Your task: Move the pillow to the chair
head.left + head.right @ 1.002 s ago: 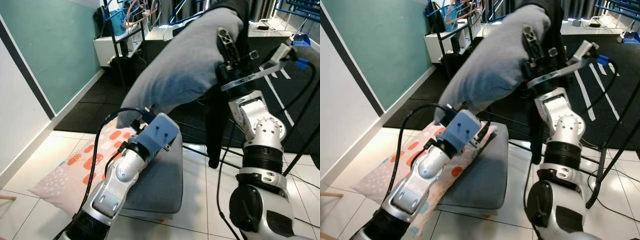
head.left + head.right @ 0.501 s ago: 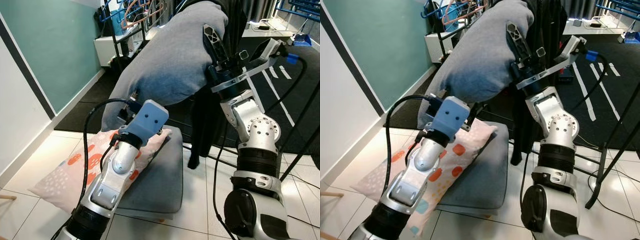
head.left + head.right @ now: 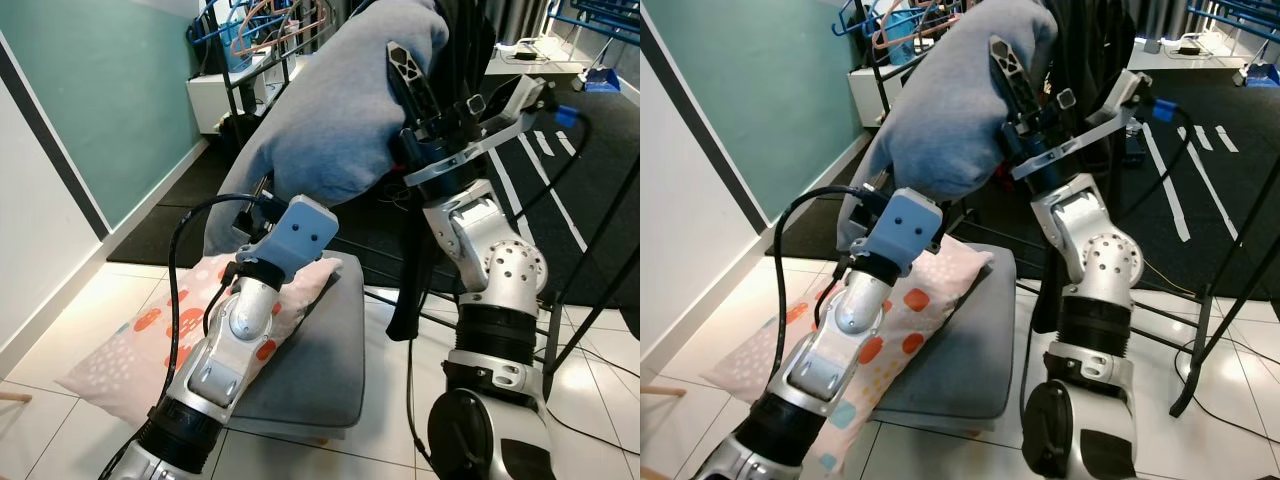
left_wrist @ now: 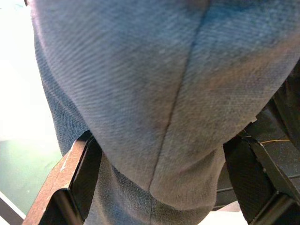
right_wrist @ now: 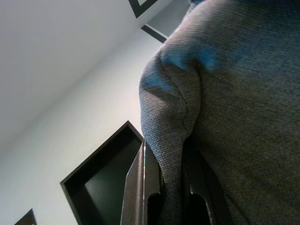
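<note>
Swinging leftward since a second ago, the grey pillow (image 3: 340, 110) now hangs higher and closer to the green wall (image 3: 100, 90), carried between both arms above the floor.

Left eye view: the right gripper (image 3: 405, 85) pinches the pillow's upper edge, one black finger lying across the fabric, while the left gripper (image 3: 258, 195) meets the pillow's lower corner. Below, a spotted pillow (image 3: 140, 340) leans on a grey padded chair standing on the white floor tiles (image 3: 390, 400). A dark garment (image 3: 415, 250) hangs behind the right arm.

Right eye view: the same hold, with a rack of hangers (image 3: 905, 20) behind the pillow. The chair can be made out below.

Left wrist view: the pillow's seamed corner sits between two spread black fingers (image 4: 70, 183), which press its sides.

Right wrist view: the fingers (image 5: 140, 187) are clenched on a fold of pillow edge.

Judged from this, the carry is mid-way; doing it well likely means keeping both grips firm and the arms level, so the soft bulk does not sag, slip, or brush the hanging garment.
</note>
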Controlling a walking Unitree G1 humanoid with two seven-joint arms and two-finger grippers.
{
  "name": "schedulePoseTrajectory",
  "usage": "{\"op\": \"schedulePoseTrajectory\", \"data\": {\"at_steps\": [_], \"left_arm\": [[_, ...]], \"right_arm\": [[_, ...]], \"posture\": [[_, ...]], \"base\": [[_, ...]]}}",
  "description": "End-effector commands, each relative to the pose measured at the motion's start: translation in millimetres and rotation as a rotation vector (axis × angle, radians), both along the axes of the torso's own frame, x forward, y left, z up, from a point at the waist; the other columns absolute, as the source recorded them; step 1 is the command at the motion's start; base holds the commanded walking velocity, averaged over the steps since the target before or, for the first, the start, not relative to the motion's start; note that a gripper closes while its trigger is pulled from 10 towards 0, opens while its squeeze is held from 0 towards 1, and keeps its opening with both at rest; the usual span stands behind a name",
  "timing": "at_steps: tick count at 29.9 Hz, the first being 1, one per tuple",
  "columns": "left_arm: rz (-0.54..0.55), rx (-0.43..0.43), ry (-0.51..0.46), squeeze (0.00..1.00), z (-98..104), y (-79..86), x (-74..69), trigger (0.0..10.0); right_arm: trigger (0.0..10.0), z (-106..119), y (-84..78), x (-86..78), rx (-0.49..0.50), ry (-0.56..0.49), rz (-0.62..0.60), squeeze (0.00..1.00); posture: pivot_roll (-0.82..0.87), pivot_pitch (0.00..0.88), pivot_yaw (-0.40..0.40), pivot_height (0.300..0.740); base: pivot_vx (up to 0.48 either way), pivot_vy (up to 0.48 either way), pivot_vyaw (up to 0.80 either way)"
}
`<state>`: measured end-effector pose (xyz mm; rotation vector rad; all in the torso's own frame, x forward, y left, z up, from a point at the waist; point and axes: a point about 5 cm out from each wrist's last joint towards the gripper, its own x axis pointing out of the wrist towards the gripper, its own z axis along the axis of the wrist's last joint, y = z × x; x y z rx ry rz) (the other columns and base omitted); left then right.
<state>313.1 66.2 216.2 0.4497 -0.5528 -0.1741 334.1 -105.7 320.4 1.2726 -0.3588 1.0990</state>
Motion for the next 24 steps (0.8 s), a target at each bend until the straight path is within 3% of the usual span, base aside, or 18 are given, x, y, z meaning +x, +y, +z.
{"op": "schedulePoseTrajectory", "data": {"at_steps": [1,7,8,12,13,24], "left_arm": [[0.008,0.015,-0.006,0.0,0,0.0,3.2,10.0],[0.038,0.016,-0.037,0.0,8,3.6,9.1,10.0],[0.046,0.014,-0.047,0.0,11,6.9,11.0,5.8],[0.05,0.012,-0.052,0.0,13,9.1,11.9,5.8],[0.049,0.009,-0.061,0.0,15,12.7,12.5,0.0],[0.06,-0.027,-0.075,0.0,17,26.6,11.2,0.0]], "right_arm": [[10.0,21,15.8,-16.8,0.019,-0.115,0.093,0.0],[10.0,17,31.6,-26.2,-0.005,-0.089,0.154,0.0],[10.0,16,33.8,-28.1,-0.005,-0.077,0.165,0.0],[10.0,15,34.8,-29.1,-0.003,-0.071,0.17,0.0],[10.0,15,35.9,-30.4,-0.004,-0.064,0.179,0.0],[10.0,11,36.5,-31.3,-0.006,-0.031,0.188,0.0]], "posture": [[-0.27,0.0,0.033,0.74],[-0.29,0.0,0.036,0.74],[-0.29,0.0,0.037,0.74],[-0.29,0.0,0.038,0.74],[-0.29,0.0,0.035,0.74],[-0.28,0.0,0.033,0.74]], "base": [[0.0,0.0,0.0],[0.0,0.0,0.0],[0.0,0.0,0.0],[0.0,0.0,0.0],[0.0,0.0,0.0],[0.0,0.0,0.0]]}}
